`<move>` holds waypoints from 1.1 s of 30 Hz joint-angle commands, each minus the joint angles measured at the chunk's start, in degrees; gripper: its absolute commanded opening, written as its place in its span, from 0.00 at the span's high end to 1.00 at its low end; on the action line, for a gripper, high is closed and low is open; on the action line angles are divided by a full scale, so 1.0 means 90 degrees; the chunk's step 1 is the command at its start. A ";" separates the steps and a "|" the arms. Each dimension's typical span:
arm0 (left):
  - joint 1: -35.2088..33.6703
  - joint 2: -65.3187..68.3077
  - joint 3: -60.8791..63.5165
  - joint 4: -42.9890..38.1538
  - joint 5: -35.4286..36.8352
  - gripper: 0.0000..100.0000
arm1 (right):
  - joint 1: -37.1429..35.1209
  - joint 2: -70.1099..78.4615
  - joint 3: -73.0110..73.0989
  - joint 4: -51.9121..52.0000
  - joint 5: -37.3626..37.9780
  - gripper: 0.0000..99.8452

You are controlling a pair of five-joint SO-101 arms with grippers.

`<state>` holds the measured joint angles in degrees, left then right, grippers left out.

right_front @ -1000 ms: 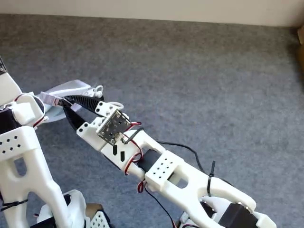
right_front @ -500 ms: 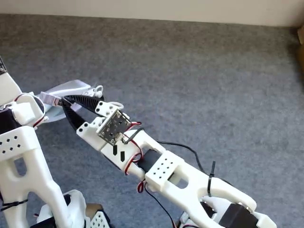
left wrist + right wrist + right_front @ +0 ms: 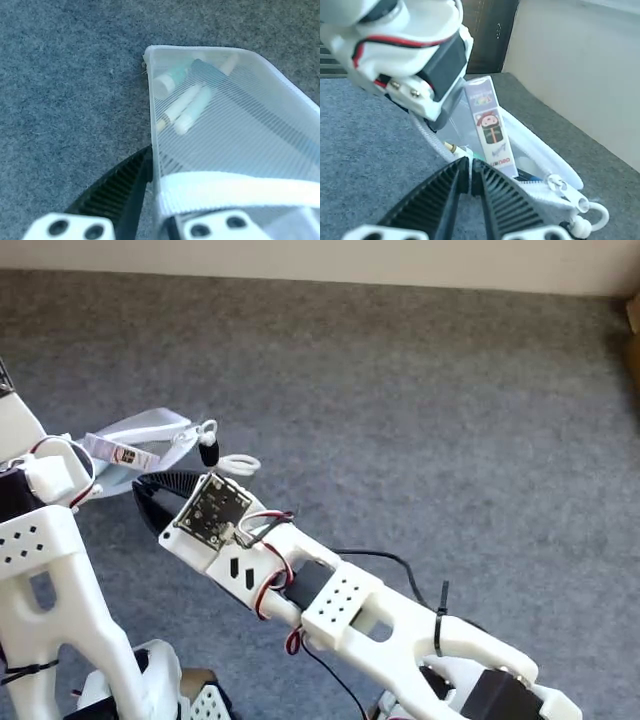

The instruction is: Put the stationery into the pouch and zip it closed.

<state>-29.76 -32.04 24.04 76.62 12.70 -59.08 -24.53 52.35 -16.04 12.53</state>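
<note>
The right gripper (image 3: 470, 175) has its ribbed black jaws closed tip to tip at the mouth of the pouch (image 3: 225, 130). Whether they nip any fabric I cannot tell. Just beyond the tips a slim printed box (image 3: 490, 125) stands up out of the opening, with the zipper pull (image 3: 565, 192) beside it. The left gripper (image 3: 152, 165) is clamped on the mesh pouch, near the left side of the grey carpet (image 3: 420, 390). Pens (image 3: 182, 102) lie inside.

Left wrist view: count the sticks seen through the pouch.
4: teal-and-white stick nearest the pouch corner, white stick and pale teal stick side by side, cream stick at the edge. More may be hidden.
</note>
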 commanded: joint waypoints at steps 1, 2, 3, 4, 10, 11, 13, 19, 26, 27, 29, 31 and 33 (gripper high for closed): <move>0.0083 0.0005 0.0015 -0.0068 -0.0049 0.99 | -0.0054 -0.0200 -0.0103 0.0015 0.0088 1.00; 0.0083 0.0005 0.0015 -0.0068 -0.0049 0.99 | -0.0054 -0.0200 -0.0103 0.0015 0.0088 1.00; 0.0083 0.0005 0.0015 -0.0068 -0.0049 0.99 | -0.0044 -0.0210 -0.0103 0.0015 0.0088 1.00; 0.0083 0.0005 0.0015 -0.0068 -0.0049 0.99 | -0.0024 -0.0259 -0.0103 0.0015 0.0088 1.00; 0.0083 0.0005 0.0015 -0.0068 -0.0049 0.99 | 0.0259 -0.0943 -0.0063 0.0034 0.0088 1.00; 0.0083 0.0005 0.0015 -0.0068 -0.0049 0.99 | 0.0288 -0.0972 -0.0073 0.0034 0.0088 1.00; 0.0103 0.0005 0.0015 -0.0068 -0.0049 0.99 | 0.0317 -0.0943 -0.0093 0.0034 0.0088 1.00; 0.0103 0.0005 0.0015 -0.0068 -0.0049 0.99 | 0.0327 0.0249 -0.0630 0.0034 0.0088 1.00; 0.0103 0.0005 0.0015 -0.0068 -0.0049 0.99 | 0.0493 0.1333 -0.1665 0.0034 0.0088 1.00; 0.0103 0.0005 0.0015 -0.0068 -0.0049 0.99 | 0.0513 0.1245 -0.1675 0.0034 0.0088 1.00; 0.0103 0.0005 0.0015 -0.0068 -0.0049 0.99 | 0.0601 0.0972 -0.1646 0.0044 0.0088 1.00; 0.0103 0.0005 0.0015 -0.0068 -0.0049 0.99 | 0.0679 0.0640 -0.1421 0.0044 0.0088 1.00; 0.0112 0.0005 0.0015 -0.0068 -0.0049 0.99 | 0.0689 0.0249 -0.1216 0.0044 0.0088 1.00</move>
<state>-29.76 -32.04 24.04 76.62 12.62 -54.07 -15.47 41.27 -15.87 12.53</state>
